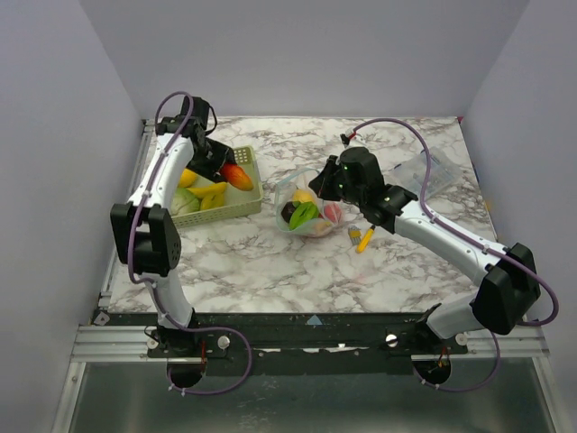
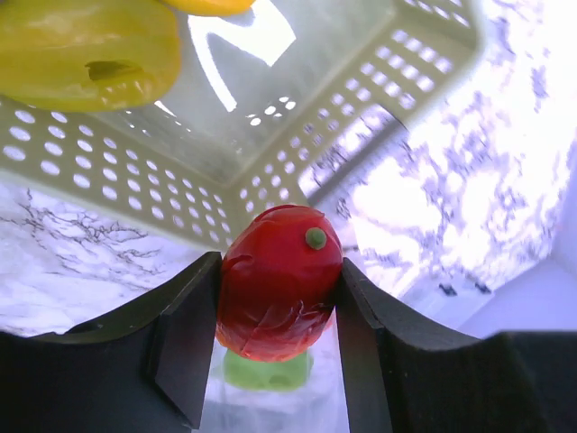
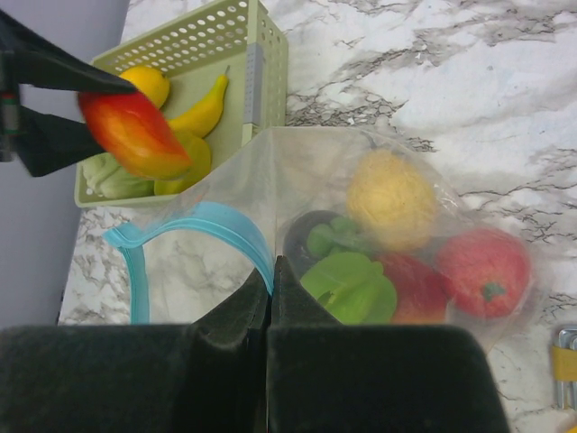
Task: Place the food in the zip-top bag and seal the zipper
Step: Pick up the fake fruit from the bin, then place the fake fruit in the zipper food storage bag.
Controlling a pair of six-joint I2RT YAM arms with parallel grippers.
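Note:
My left gripper (image 1: pixel 231 170) is shut on a glossy red-orange toy fruit (image 2: pixel 278 281) and holds it above the right end of the green basket (image 1: pixel 251 204). The fruit also shows in the right wrist view (image 3: pixel 135 133). The zip-top bag (image 1: pixel 311 215) lies at the table's middle and holds a yellow fruit (image 3: pixel 390 198), a green piece (image 3: pixel 350 285), a red tomato (image 3: pixel 481 271) and a dark piece. My right gripper (image 3: pixel 271 271) is shut on the bag's light-blue zipper (image 3: pixel 207 221) and holds the mouth lifted open toward the basket.
The basket holds a banana (image 1: pixel 209 191), a yellow fruit (image 1: pixel 187 178) and a green vegetable (image 1: pixel 185 202). A thin yellow stick with a black tip (image 1: pixel 363 239) lies right of the bag. A smaller clear plastic piece (image 1: pixel 425 171) lies at the back right.

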